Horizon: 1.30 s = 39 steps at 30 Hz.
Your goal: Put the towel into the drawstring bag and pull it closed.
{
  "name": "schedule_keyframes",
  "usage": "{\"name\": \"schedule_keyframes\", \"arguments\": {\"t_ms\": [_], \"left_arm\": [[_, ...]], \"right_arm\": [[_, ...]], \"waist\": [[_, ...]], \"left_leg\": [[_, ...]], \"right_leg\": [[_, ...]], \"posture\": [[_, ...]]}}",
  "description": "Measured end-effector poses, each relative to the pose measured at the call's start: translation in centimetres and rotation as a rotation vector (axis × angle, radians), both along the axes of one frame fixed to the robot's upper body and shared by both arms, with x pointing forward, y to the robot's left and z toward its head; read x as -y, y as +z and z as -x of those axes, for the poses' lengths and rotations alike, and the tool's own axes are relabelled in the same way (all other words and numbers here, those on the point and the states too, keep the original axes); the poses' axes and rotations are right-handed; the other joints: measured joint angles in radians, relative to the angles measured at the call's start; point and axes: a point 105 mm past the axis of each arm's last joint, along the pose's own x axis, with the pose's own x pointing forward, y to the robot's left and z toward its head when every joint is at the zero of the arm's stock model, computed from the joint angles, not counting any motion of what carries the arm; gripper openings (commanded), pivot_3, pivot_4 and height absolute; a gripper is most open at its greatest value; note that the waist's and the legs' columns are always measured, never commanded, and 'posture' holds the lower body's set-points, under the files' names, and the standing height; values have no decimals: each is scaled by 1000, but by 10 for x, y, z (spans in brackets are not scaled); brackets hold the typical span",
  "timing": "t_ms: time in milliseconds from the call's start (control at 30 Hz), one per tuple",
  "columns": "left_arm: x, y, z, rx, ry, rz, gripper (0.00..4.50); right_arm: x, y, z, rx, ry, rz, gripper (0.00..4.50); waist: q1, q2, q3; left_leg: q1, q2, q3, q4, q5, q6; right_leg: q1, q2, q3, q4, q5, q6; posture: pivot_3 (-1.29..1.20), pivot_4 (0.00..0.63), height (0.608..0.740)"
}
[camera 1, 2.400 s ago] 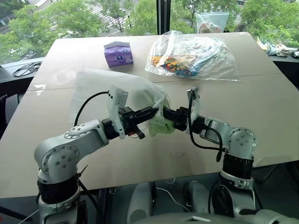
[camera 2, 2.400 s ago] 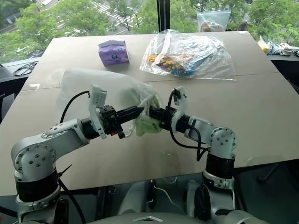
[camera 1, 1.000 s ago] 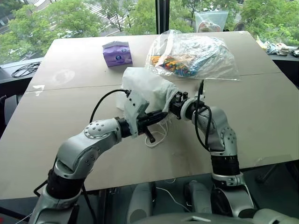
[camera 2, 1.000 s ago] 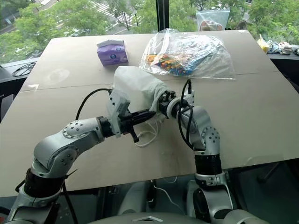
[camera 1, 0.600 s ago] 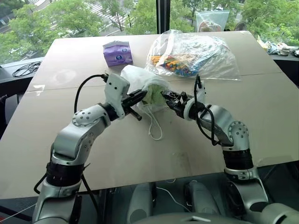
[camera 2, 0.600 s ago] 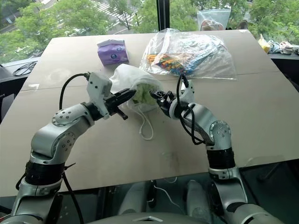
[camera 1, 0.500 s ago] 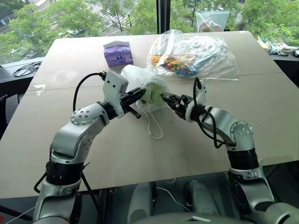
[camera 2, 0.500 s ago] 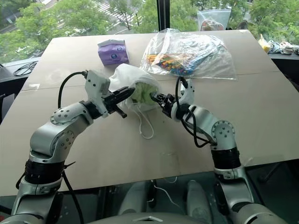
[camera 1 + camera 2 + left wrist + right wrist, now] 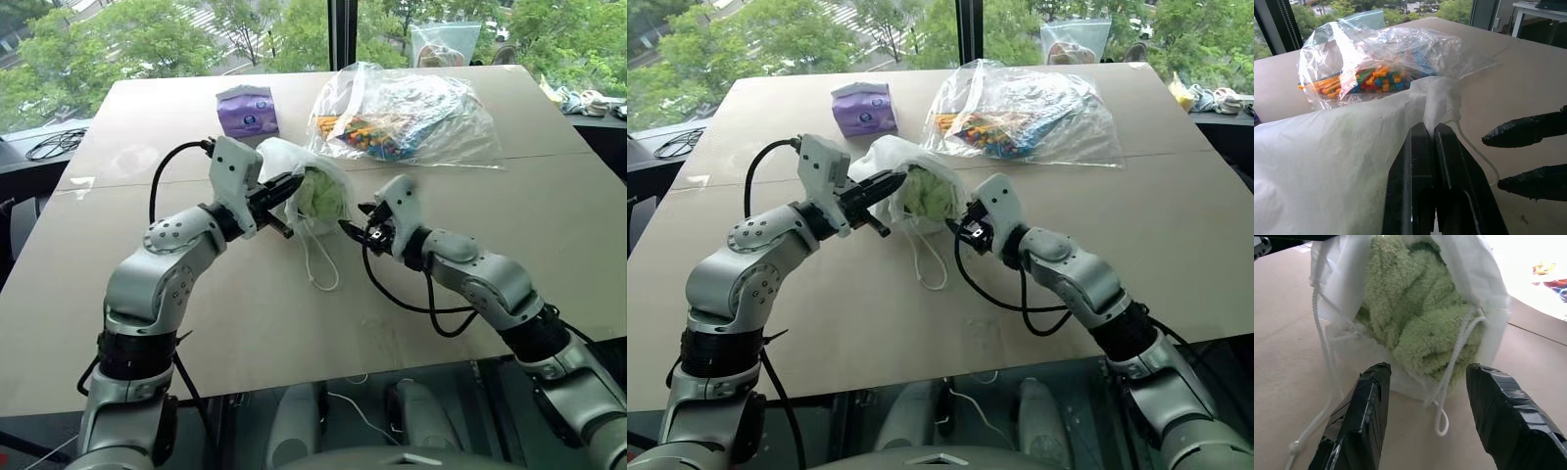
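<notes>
Near the table's (image 9: 549,206) middle, the towel (image 9: 319,196) now sits inside the drawstring bag (image 9: 884,157); left end effector (image 9: 294,186) pinches its rim, right end effector (image 9: 958,228) has withdrawn, gaping empty; cord-pulling remains.

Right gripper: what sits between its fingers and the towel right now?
In the right wrist view, the right gripper stands open just short of the towel. Between them lie the bag's lower rim and a hanging loop of white cord.
</notes>
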Motion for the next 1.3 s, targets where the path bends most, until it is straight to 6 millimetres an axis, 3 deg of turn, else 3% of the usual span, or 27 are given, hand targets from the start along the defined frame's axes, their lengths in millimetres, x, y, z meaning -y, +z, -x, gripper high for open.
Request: {"name": "schedule_keyframes", "arguments": {"t_ms": [167,433,533,667,900,1000,1133,1233,1300], "left_arm": [[-1,1,0,3,6,9,0],[0,1,0,2,4,23,0],[-2,1,-1,4,12,26,0],[-5,2,-1,7,20,29,0],[-6,3,-2,9,31,51,0],[-9,10,-7,23,47,64,0],[-22,27,-12,75,89,87,0],[-27,27,-14,69,100,93,0],[-25,25,-14,61,85,86,0]], "right_arm": [[-1,-18,-6,-34,-19,63,2620],[-19,-47,-16,-136,-69,58,2620],[-20,-47,-20,-145,-89,41,1715],[-14,-39,-27,-131,-134,-8,33],[4,-26,-37,-108,-202,-60,33],[15,-2,-47,-46,-234,-94,33],[39,73,-60,152,-274,-170,33],[54,134,-56,258,-253,-326,33],[52,146,-50,255,-209,-381,33]], "waist": [[0,0,0],[-2,0,0],[-1,0,0],[-2,0,0],[-2,0,0],[-2,0,0],[-2,0,1],[-2,0,0],[-2,0,0]], "left_leg": [[0,0,2,0,0,0],[0,0,2,0,0,0],[0,0,2,1,0,0],[0,0,2,1,0,0],[0,0,2,1,0,0],[0,0,2,1,0,-1],[0,0,2,2,0,-1],[0,0,2,1,0,-1],[0,0,2,1,0,-1]], "right_leg": [[0,0,0,0,0,0],[0,0,-1,1,0,0],[0,0,-1,2,0,0],[0,0,-1,2,0,0],[0,0,-1,3,0,0],[0,0,-1,4,0,0],[0,0,-1,5,0,0],[0,0,-1,5,0,0],[0,0,-1,5,0,0]], "posture": [[0,150,740],[0,150,740],[0,150,740],[0,150,740],[0,150,740],[0,150,740],[0,150,740],[0,150,740],[0,150,740]]}}
